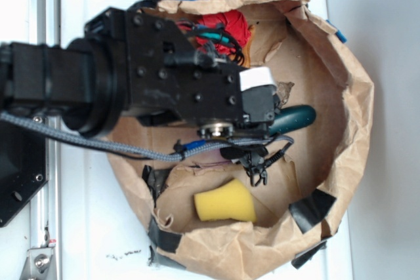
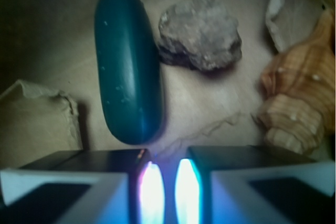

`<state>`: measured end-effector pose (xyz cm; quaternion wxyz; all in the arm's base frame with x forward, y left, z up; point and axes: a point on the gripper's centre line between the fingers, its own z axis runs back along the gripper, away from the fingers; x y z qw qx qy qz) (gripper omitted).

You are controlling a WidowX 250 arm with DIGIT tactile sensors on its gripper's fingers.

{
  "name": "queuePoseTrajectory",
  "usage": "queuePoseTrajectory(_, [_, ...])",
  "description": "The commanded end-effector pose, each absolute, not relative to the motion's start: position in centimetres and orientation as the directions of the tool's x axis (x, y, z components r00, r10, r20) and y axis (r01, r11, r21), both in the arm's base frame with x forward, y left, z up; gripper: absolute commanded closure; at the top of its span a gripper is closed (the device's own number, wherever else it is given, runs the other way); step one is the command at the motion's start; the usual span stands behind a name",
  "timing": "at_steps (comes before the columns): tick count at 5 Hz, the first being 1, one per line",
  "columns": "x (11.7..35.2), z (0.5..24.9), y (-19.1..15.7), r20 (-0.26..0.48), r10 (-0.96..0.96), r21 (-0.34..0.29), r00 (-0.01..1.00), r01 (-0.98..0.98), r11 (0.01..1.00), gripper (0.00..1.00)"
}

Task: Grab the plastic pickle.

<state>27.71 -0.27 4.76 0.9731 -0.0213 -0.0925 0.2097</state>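
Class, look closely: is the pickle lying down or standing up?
Lying down. The pickle rests lengthwise on the brown paper beside a grey rock, free of the jaws.

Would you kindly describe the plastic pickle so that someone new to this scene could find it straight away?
Look inside the crumpled brown paper bag on the white surface, just past the tip of the black gripper. There lies the plastic pickle, next to a grey rock and near a tan shell. It alone is smooth, dark green and sausage-shaped with rounded ends.
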Motion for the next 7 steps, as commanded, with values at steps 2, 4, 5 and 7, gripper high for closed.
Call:
queuePoseTrajectory(2, [29.5, 5.9, 0.9, 0.236, 0.431, -0.083, 0.871, -0.424, 0.902, 0.00])
queuePoseTrajectory(4, [31.2, 5.9, 1.4, 0.240, 0.446, -0.065, 0.862, -0.444, 0.894, 0.00])
queuePoseTrajectory(5, [31.4, 6.1, 1.3, 0.245, 0.447, -0.070, 0.860, -0.444, 0.893, 0.00])
queuePoseTrajectory(7, [31.5, 6.3, 0.8, 0.250, 0.434, -0.082, 0.866, -0.428, 0.900, 0.00])
